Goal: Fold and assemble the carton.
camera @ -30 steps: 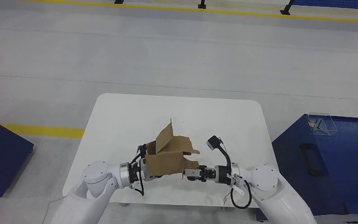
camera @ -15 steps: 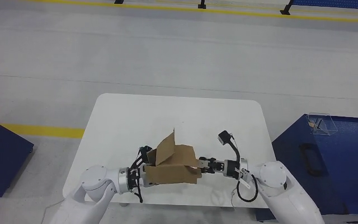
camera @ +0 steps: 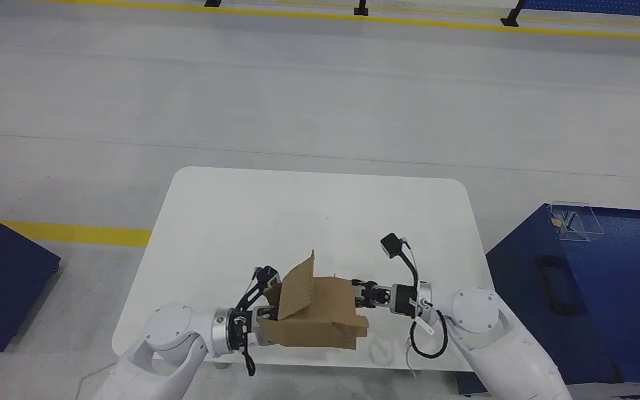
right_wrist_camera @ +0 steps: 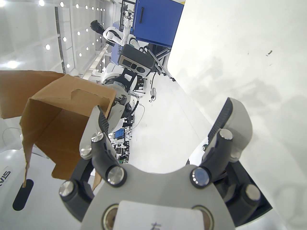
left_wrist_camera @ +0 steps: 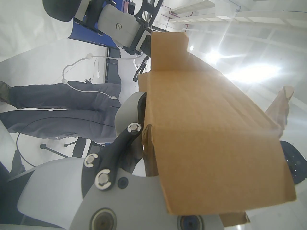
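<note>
Carton (camera: 320,315) half-open, clamped in L gripper (camera: 266,308); R gripper (right_wrist_camera: 163,125) wide open, empty, just beside it

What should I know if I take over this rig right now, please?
Left gripper: shut on the brown cardboard carton, held over the white table's near edge.
Right gripper: open, one finger at the carton's end flap.
Done: carton opened into a box shape.
Left: flaps stand open; fold and close them.
</note>
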Robot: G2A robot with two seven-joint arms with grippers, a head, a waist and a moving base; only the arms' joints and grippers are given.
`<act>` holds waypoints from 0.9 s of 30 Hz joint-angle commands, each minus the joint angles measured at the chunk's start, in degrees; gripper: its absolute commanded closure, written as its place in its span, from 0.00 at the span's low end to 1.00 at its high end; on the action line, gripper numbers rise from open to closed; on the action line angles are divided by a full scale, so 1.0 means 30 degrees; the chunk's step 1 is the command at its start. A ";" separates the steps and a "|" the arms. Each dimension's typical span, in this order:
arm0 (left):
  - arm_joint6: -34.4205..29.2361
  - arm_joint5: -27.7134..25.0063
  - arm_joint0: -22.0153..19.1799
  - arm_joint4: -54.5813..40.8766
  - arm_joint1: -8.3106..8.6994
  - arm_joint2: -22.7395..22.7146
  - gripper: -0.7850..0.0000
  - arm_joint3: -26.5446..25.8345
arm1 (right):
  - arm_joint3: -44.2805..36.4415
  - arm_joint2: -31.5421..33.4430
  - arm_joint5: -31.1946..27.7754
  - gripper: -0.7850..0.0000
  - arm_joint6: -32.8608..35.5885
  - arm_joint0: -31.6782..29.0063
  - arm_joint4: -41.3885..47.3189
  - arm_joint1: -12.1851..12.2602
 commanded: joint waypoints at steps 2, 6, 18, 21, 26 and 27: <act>0.0175 -0.0009 -0.0090 0.0053 -0.0011 0.0082 1.00 0.0087 | 0.0143 0.0133 0.0122 0.00 0.0279 -0.0034 0.0698 -0.0006; 0.0175 -0.0009 -0.0090 0.0053 -0.0011 0.0082 1.00 0.0087 | 0.0142 0.0361 0.0192 0.00 0.0505 -0.0038 0.1254 0.0013; 0.3025 0.1803 -0.0820 -0.0799 -0.0276 0.0721 1.00 0.1295 | -0.2277 0.2688 -0.1853 0.00 -0.1396 -0.1992 0.0880 0.0304; 0.2943 0.1858 -0.0989 -0.0840 -0.0287 0.0780 1.00 0.1427 | -0.2859 0.2919 -0.1967 0.00 -0.1923 -0.2583 0.0433 0.0333; 0.2527 0.1802 -0.0948 -0.0546 -0.0245 0.0904 1.00 0.1254 | -0.2912 0.2707 -0.1563 0.00 -0.2846 -0.2744 -0.0631 0.0274; 0.2498 0.1729 -0.0927 -0.0450 -0.0236 0.0918 1.00 0.1216 | -0.2854 0.2608 -0.1472 0.00 -0.3039 -0.2689 -0.0885 0.0250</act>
